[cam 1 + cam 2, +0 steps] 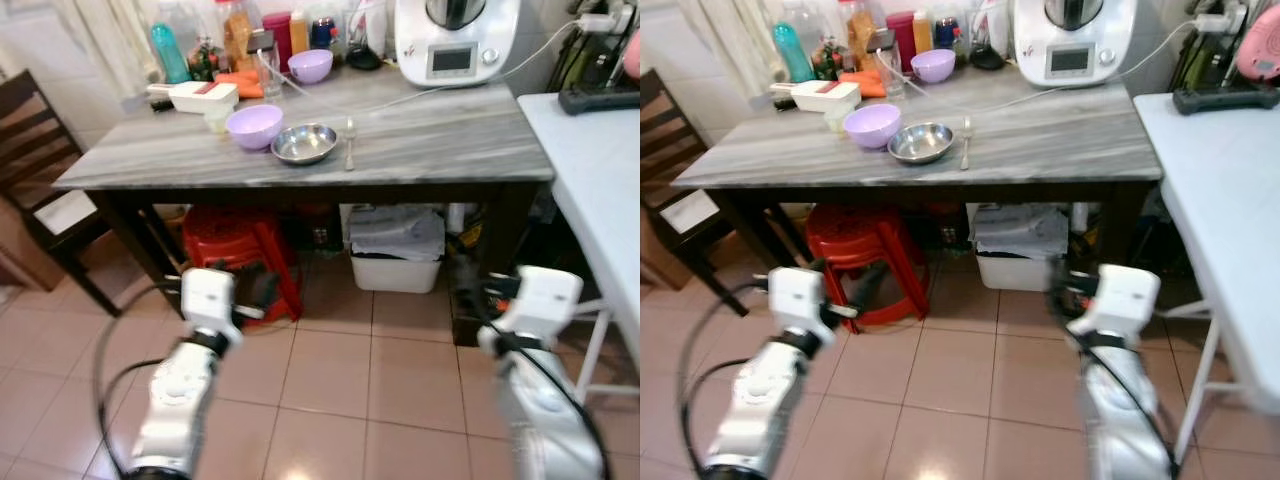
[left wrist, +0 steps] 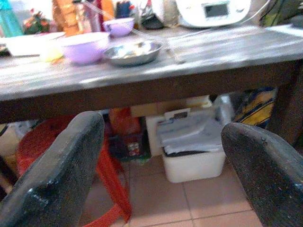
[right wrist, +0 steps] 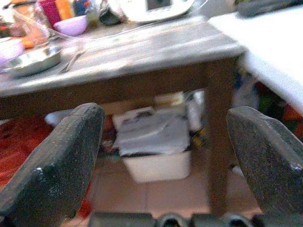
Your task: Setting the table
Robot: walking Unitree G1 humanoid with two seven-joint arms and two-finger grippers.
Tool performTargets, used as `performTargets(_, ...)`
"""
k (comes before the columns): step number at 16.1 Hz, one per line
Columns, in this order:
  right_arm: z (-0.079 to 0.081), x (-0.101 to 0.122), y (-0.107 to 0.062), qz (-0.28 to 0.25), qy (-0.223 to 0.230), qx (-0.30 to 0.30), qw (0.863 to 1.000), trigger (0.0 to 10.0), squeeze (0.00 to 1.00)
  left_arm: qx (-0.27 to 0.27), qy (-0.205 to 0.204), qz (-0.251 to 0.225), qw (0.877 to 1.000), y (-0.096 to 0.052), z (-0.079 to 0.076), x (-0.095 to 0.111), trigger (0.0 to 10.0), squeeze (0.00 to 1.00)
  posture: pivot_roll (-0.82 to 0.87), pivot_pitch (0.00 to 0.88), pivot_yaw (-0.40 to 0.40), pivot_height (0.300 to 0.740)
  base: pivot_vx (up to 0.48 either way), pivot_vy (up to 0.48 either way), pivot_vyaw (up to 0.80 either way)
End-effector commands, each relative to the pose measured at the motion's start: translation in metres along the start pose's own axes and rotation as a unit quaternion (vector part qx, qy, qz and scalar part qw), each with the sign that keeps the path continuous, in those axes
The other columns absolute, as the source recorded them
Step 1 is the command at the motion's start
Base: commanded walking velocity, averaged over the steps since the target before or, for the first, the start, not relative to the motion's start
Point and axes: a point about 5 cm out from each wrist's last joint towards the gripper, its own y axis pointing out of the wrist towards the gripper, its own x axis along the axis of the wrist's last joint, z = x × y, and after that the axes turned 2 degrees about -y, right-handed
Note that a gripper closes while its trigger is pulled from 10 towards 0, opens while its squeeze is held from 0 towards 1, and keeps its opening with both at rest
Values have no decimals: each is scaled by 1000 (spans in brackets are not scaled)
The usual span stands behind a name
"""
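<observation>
I see the grey table (image 1: 430, 150) ahead, both arms held higher than its top, over the tiled floor, short of its front edge. Left gripper (image 2: 161, 165): fingers spread wide, nothing between them. Right gripper (image 3: 165, 165): same, wide and empty. On the tabletop, left of centre, a lavender bowl (image 1: 254, 126) sits touching a steel bowl (image 1: 304, 143), with a spoon (image 1: 349, 142) just beside the steel bowl. A second lavender bowl (image 1: 310, 66) stands farther back among bottles. Red stool (image 1: 243, 250) and white bin (image 1: 397, 262) under the table.
</observation>
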Motion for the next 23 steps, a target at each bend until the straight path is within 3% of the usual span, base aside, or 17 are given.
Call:
performTargets(1,10,2,1,-5,14,12,1000,10000,0,18,9,2,1000,-3,12,2,10000,0,-133,0,132,740,0,-311,0)
performTargets(23,12,6,2,-11,5,10,1000,10000,0,-7,-2,-5,1000,0,5,9,10000,0,-135,0,136,740,0,-322,0)
